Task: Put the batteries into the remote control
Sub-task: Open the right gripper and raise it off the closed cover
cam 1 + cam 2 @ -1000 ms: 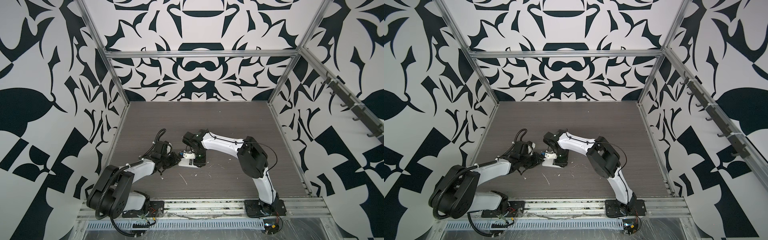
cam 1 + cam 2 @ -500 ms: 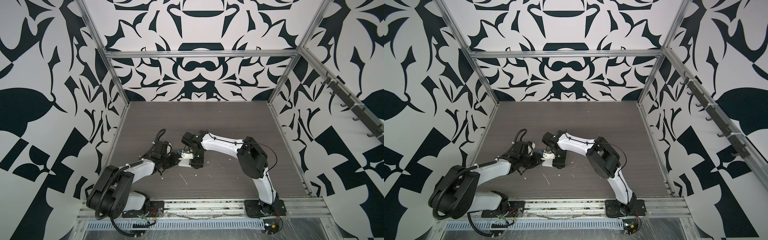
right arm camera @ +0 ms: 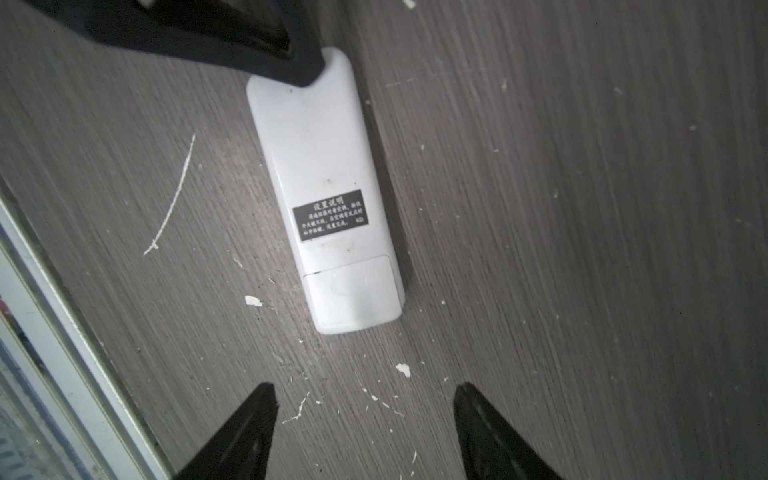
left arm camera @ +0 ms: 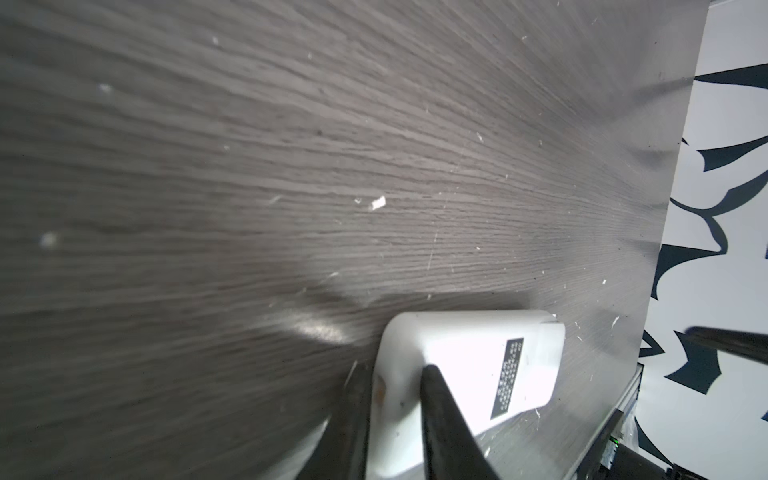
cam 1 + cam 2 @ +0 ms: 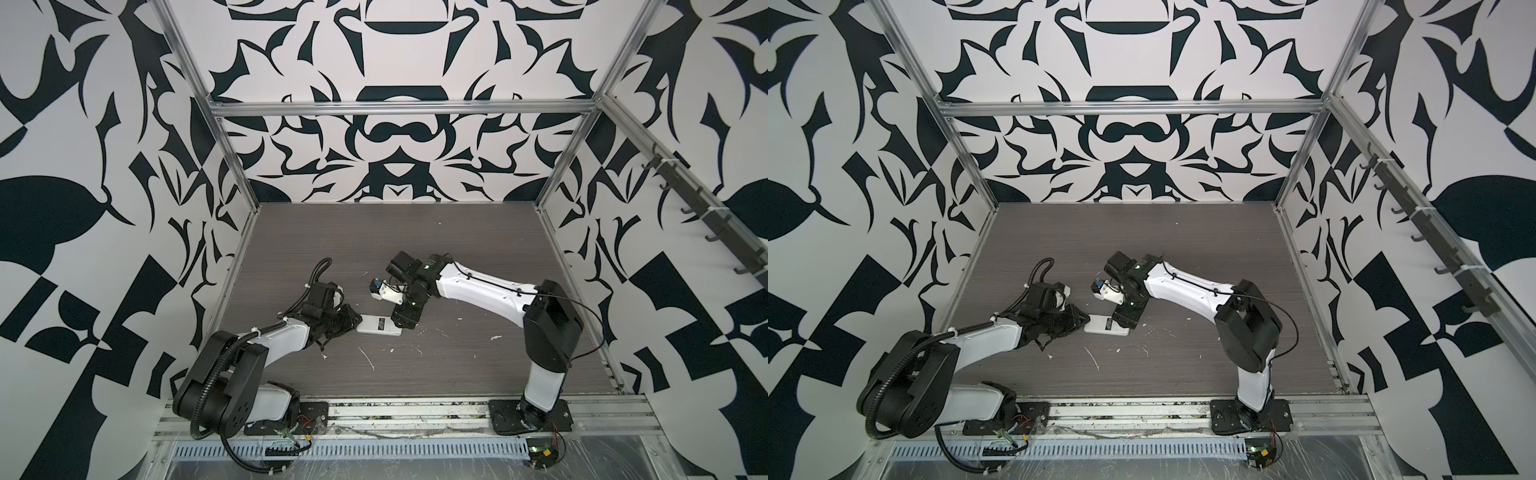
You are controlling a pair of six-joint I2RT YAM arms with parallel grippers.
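Now that my right gripper (image 3: 363, 390) has opened empty at lower centre, the slim white plastic remote control (image 3: 328, 199) lies with cover (image 3: 353, 286) shut, my left gripper (image 4: 395, 386) clamping its end; batteries presumably loaded.

You are working in a robotics lab cell built for recording. The dark wood-grain counter (image 5: 374, 241) is boxed in by an aluminium frame (image 5: 399, 109). The frame carries panels (image 5: 399, 158) printed with bold black-and-white shapes behind the far edge and along both side edges. A white-and-black left arm (image 5: 282, 336) and right arm (image 5: 482, 291) are bolted to a metal rail (image 5: 415, 409) along the near edge. A slotted cable duct (image 5: 415, 451) and loose wiring (image 5: 544, 451) sit in front of it. A rack of hooks (image 5: 706, 216) runs above the right edge.
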